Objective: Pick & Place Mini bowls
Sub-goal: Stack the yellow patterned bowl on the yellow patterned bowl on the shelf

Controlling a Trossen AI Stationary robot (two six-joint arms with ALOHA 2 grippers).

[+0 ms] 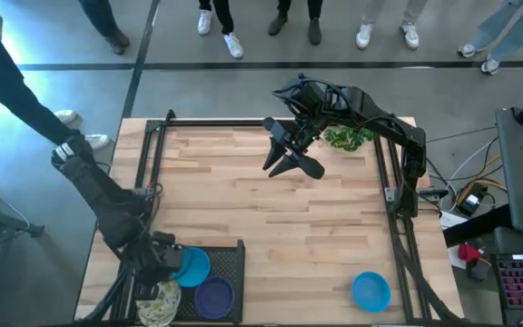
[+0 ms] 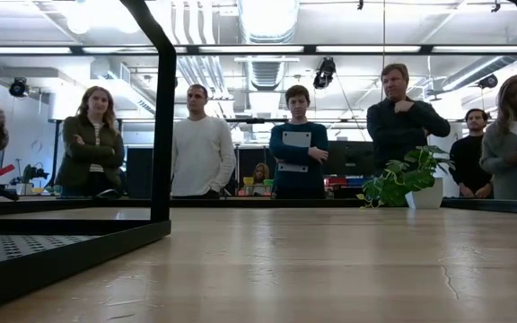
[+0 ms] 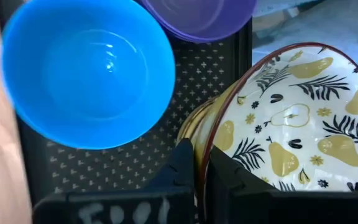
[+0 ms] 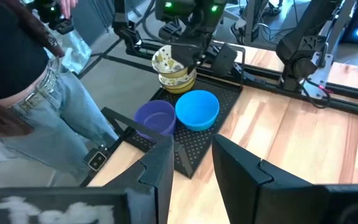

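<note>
A black perforated tray (image 1: 230,259) sits at the table's near left corner. On it stand a bright blue bowl (image 1: 192,266), a purple bowl (image 1: 214,296) and a stack of cream bowls with a pear and leaf pattern (image 1: 157,305). My left gripper (image 3: 196,157) is over the tray, shut on the top cream bowl (image 3: 291,124). A second blue bowl (image 1: 370,291) rests on the wood near the near right corner. My right gripper (image 1: 293,162) hangs open above the table's far middle, touching nothing. My left gripper pinches the rim (image 3: 205,146) of the top cream bowl, with one finger (image 3: 235,180) inside the bowl and the other (image 3: 180,163) outside it. The fingers come from above. In the right wrist view the bowl (image 4: 168,61) sits tilted on the cream stack (image 4: 180,82).
A green leafy plant (image 1: 348,138) stands at the far right of the table, close to my right arm. A black frame rail (image 1: 271,124) runs around the table edges. Several people stand beyond the far edge (image 2: 296,144), and one stands at the left side (image 4: 17,93). Bare wood (image 1: 289,236) lies mid-table.
</note>
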